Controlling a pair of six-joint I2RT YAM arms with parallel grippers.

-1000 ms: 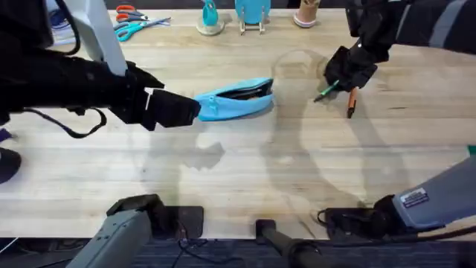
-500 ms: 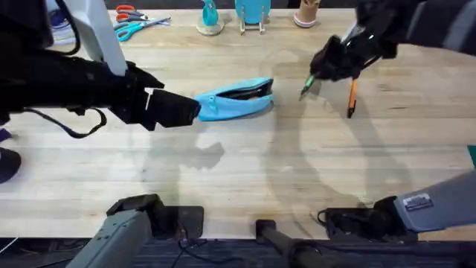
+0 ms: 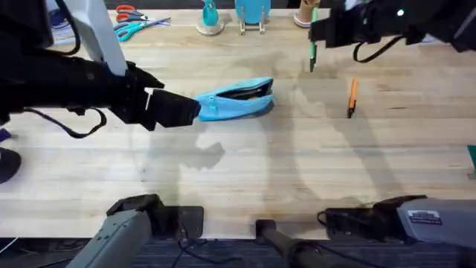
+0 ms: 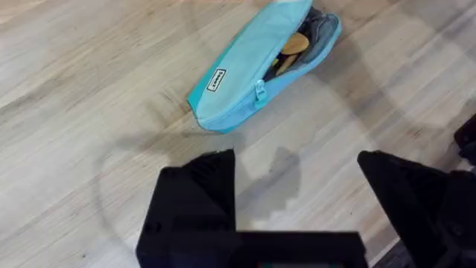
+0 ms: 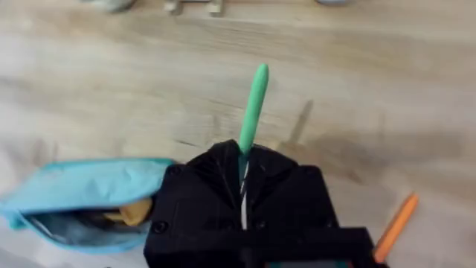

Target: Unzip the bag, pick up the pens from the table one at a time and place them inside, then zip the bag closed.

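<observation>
1. The bag lies on the table left of the middle, nearer the far edge than the near one. Its zipper is open, and the left wrist view shows things inside the mouth.
2. The left gripper sits just beside the bag's left end. Its fingers are spread apart with bare wood between them, grasping nothing.
3. The right gripper is lifted over the far edge, right of the middle. Its fingers are clenched on the green pen, which sticks out past the tips toward the table.
4. The orange pen lies alone on the wood, right of the bag and well apart from it, roughly square to the far edge.
5. Between the bag and the orange pen the wood is bare, and so is the middle of the near half of the table.
6. Along the far edge stand scissors at the left corner and small stands near the middle, all well behind the bag.
</observation>
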